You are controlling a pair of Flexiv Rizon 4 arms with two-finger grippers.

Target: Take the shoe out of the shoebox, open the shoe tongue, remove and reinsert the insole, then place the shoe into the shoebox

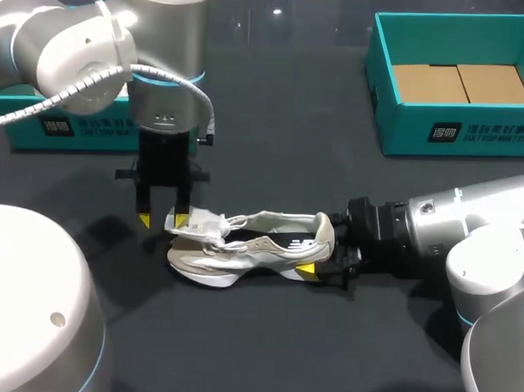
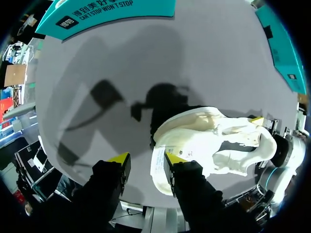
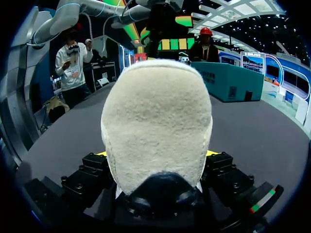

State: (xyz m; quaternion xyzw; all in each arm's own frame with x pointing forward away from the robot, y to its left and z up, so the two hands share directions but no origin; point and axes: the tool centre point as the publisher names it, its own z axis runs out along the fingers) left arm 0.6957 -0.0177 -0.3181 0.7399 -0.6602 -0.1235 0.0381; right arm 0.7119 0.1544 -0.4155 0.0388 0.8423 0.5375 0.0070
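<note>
In the head view the shoe (image 1: 252, 247) stands on its sole, well apart from the shoebox (image 1: 458, 138), its long axis running between the 2 grippers. The right gripper (image 1: 322, 248) has the heel and the left gripper (image 1: 164, 217) hangs upright at the toe end. In the left wrist view its fingers (image 2: 119, 162) stand narrowly apart over bare table, the shoe just beside 1. In the right wrist view the heel is clamped from both sides.

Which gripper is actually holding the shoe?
The right gripper, shut on the heel of the shoe; the left gripper hangs open at its other end.
</note>
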